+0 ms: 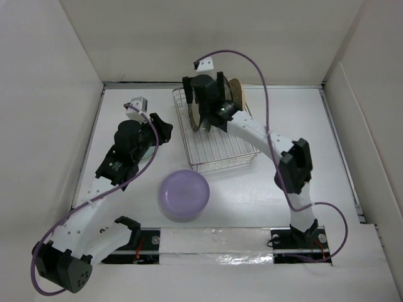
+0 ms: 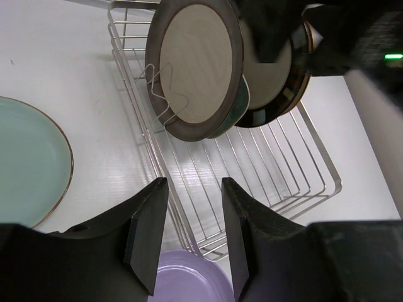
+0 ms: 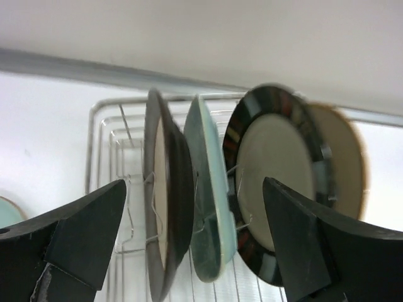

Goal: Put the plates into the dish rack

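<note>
The dish rack (image 1: 221, 151) stands at the middle back of the table. Four plates stand upright in its far end: dark-rimmed silver (image 3: 165, 189), mint (image 3: 211, 207), cream with a patterned rim (image 3: 271, 170) and tan (image 3: 345, 163). My right gripper (image 1: 211, 104) hovers over them, open wide and empty (image 3: 195, 242). The lavender plate (image 1: 184, 195) lies flat on the table in front of the rack. My left gripper (image 1: 162, 131) is open and empty (image 2: 192, 233), left of the rack. The pale green plate (image 2: 25, 170) lies flat beside it, mostly hidden under the left arm in the top view.
White walls close in the table on the left, back and right. The near half of the rack (image 2: 283, 170) holds only bare wires. A taped strip runs along the near table edge (image 1: 214, 242) between the arm bases.
</note>
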### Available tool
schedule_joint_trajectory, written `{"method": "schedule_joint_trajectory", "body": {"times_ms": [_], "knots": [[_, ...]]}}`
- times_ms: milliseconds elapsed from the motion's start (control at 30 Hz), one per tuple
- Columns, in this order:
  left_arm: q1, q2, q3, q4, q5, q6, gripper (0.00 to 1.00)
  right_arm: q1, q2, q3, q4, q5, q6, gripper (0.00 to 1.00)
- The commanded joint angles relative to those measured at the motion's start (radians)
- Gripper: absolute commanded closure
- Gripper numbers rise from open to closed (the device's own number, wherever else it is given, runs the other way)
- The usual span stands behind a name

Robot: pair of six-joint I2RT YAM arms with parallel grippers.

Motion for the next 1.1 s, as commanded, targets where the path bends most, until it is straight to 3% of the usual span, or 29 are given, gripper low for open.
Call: {"method": "schedule_joint_trajectory", "body": {"times_ms": [0,33,67,100,133,167,267,333,400,500,533,567,633,667,833,1067], "knots": [[-0.003,-0.016,-0.01,0.017,-0.004,0.014,0.64,-0.009,-0.24,-0.128,0.068,-0.056,0.088,0.05],[-0.003,-0.019,-0.01,0.017,-0.005,0.015,0.67,-0.009,-0.348,-0.196,0.083,-0.067,0.106,0.11],[-0.003,-0.023,-0.01,0.017,-0.007,0.018,0.79,-0.009,-0.411,-0.275,0.124,-0.082,0.128,0.24],[-0.003,-0.028,-0.01,0.014,-0.007,0.019,0.87,0.015,-0.48,-0.369,0.157,-0.113,0.169,0.47],[-0.003,-0.032,-0.011,0.016,-0.007,0.021,0.93,0.029,-0.622,-0.576,0.192,-0.131,0.197,0.96],[-0.003,-0.042,-0.01,0.016,-0.005,0.022,1.0,0.043,-0.694,-0.677,0.218,-0.157,0.235,1.0],[-0.003,-0.048,-0.01,0.019,0.011,0.025,1.0,0.147,-0.929,-1.034,0.257,-0.233,0.407,1.0],[-0.003,-0.048,-0.01,0.022,0.019,0.025,0.99,0.246,-1.014,-1.161,0.193,-0.246,0.563,1.0],[-0.003,-0.042,-0.01,0.025,0.053,0.025,0.89,0.314,-1.096,-1.296,0.123,-0.249,0.727,1.0],[-0.003,-0.031,-0.007,0.027,0.076,0.024,0.81,0.461,-1.119,-1.385,0.085,-0.199,0.885,0.85],[-0.003,-0.029,-0.005,0.025,0.078,0.024,0.81,0.487,-1.106,-1.39,0.07,-0.181,0.913,0.65],[-0.003,-0.032,-0.005,0.024,0.074,0.024,0.81,0.519,-1.087,-1.391,0.057,-0.167,0.933,0.55],[-0.003,-0.037,-0.008,0.024,0.068,0.024,0.8,0.532,-1.003,-1.379,0.047,-0.157,0.962,0.4],[-0.003,-0.045,-0.01,0.025,0.061,0.022,0.8,0.532,-0.972,-1.373,0.048,-0.151,0.971,0.38],[-0.003,-0.048,-0.016,0.024,0.058,0.027,0.8,0.514,-0.802,-1.356,0.088,-0.118,1.034,0.4],[-0.003,-0.032,-0.016,0.027,0.087,0.025,0.79,0.486,-0.647,-1.313,0.218,-0.176,0.987,0.44]]}}
